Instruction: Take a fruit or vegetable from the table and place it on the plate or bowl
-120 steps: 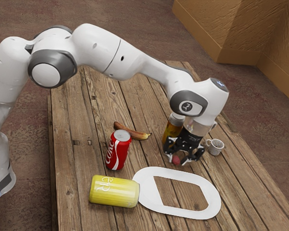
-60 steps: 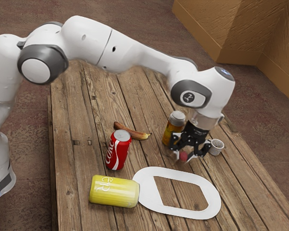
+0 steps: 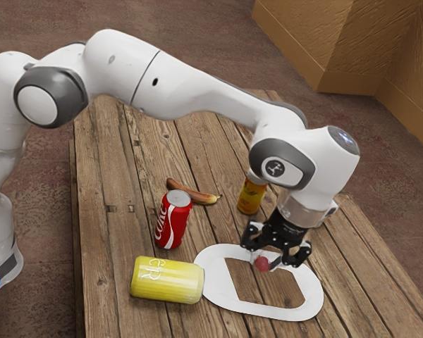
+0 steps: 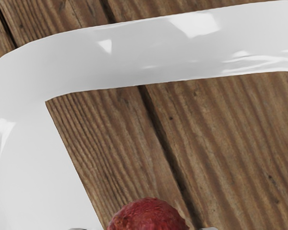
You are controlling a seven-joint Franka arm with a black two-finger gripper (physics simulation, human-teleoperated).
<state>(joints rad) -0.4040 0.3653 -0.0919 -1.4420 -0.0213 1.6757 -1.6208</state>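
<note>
Exterior view: gripper (image 3: 269, 261) points straight down and is pinched on the red fruit (image 3: 263, 265), one black finger on each side. The fruit sits at the fingertips, so it lies nowhere off to a side of the pincer; it is in it. Key relation: the white oval plate (image 3: 213, 273) is directly under the held fruit. The fruit hangs over the plate's middle, close to the rim edge nearest the amber bottle (image 3: 252, 198). Can't tell if the fruit touches the plate or is just above it. The plate's long axis runs from the exterior view's left toward its lower right. One arm only, so no choice of hand. Judgement: what's left is a short drop and a release, with no sideways travel needed. Risk: the fruit is round and may roll toward the rim.

Other items are well apart from the gripper: a Coca-Cola can (image 3: 173, 220) upright, a yellow can (image 3: 167, 279) on its side touching the plate's left rim, and a banana (image 3: 192, 191) behind the cola can. All are on the wooden table (image 3: 113, 176).

Wrist view: red fruit (image 4: 146, 214) right under the hand, dark red with a bumpy, matte skin and a rounded top; strawberry or lychee, can't say which. Glossy white plate (image 4: 134, 57) rim curves beyond it, and the area inside the rim shows brown wood grain.
</note>
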